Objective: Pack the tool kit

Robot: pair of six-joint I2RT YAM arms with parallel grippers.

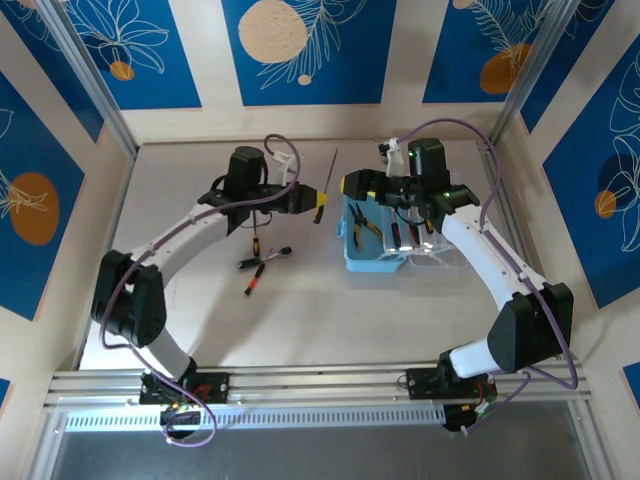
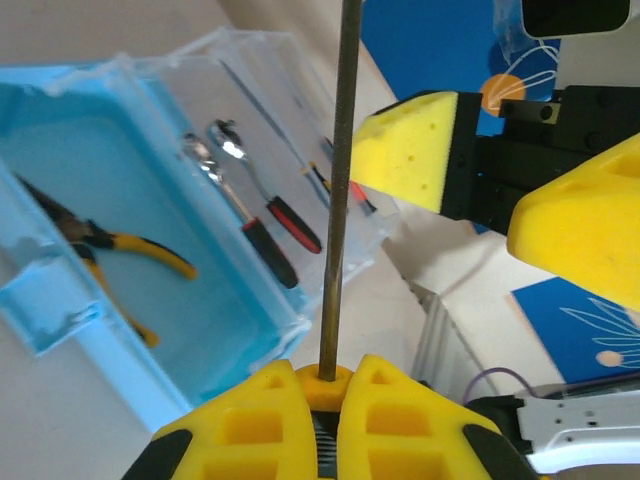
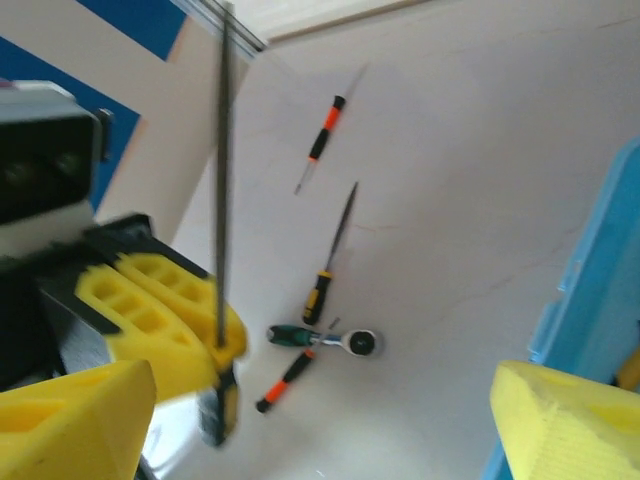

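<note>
- The left claw (image 1: 305, 202) is clamped on the handle end of a long screwdriver (image 2: 340, 180), held above the bench (image 1: 300, 310) just left of the case (image 1: 372, 266).
- The right claw (image 1: 353, 186) stands wide open, with the shaft just ahead of its fingers. I'd close it squarely on the shaft before the left lets go.
- In the case lie yellow-handled pliers (image 2: 120, 240) and two silver-headed tools (image 2: 262, 245).
- More small tools (image 1: 262, 262) wait on the bench, left of the case.

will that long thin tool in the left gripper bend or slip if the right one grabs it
Likely stiff: the tool juts straight from the left gripper. Being so thin, it could pivot or slip between the right gripper's broad yellow pads.
</note>
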